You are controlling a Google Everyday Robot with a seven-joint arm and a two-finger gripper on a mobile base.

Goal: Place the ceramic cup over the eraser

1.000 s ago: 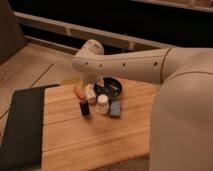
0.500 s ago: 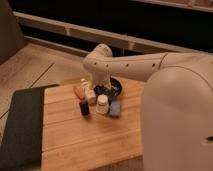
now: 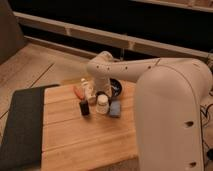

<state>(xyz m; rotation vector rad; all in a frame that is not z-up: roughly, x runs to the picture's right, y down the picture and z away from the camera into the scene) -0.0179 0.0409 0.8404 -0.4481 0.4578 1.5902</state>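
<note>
No text, label, brand or number can be read anywhere.

The end effector (image 3: 90, 90), just above and behind the cup (image 3: 102, 104), is largely hidden by the arm (image 3: 130, 70). The bowl (image 3: 117, 86) is partly covered by the same arm. A small orange thing (image 3: 78, 91) beside the end effector is too blurred to be identified. The tabletop (image 3: 75, 135) is hidden on its right side by the robot's body (image 3: 175, 115), which is cut off by the right and bottom edges. The dark mat (image 3: 22, 125) is cut off at the left edge.
</note>
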